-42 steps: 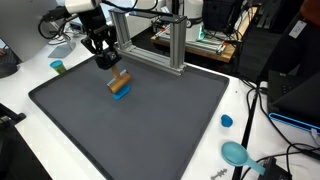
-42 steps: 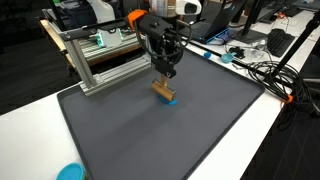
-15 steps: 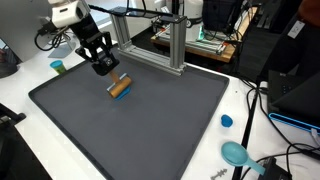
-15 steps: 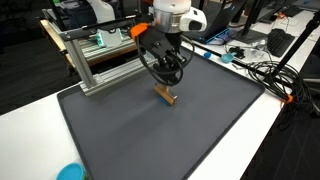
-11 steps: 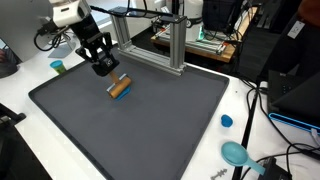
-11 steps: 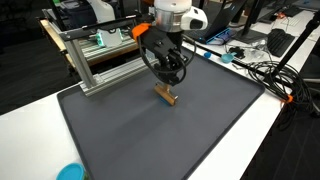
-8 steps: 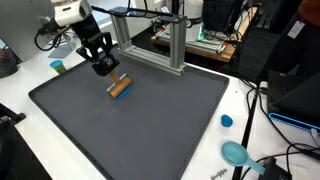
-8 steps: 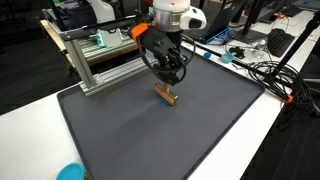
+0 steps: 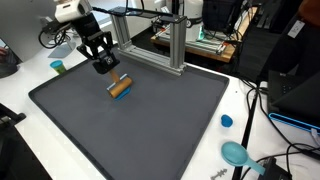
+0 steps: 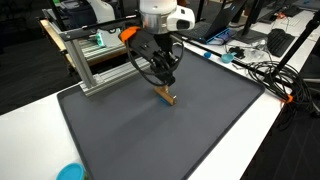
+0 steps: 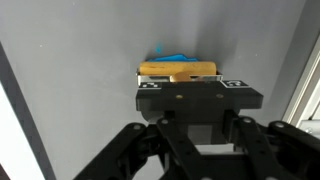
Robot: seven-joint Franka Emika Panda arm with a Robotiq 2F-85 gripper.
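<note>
Gripper hardware fills the bottom of the wrist view. Its dark linkwork hides the jaws, so I cannot tell how far apart they stand. It has hold of the wooden roller, as both exterior views show. Just beyond it is the wooden roller, a short tan cylinder seen against the dark grey mat. A blue piece peeks out along its far edge, and whether the two are joined cannot be made out. The roller looks light and rigid. Bare wood should give the pads decent friction, and nothing about it suggests it would crush or break. Its handle, where the gripper already holds it, looks like the sensible place to pinch, keeping clear of the blue piece in case it is loose. Farther back stands an aluminium frame along the mat's edge. A blue cap lies well apart on the white table.
</note>
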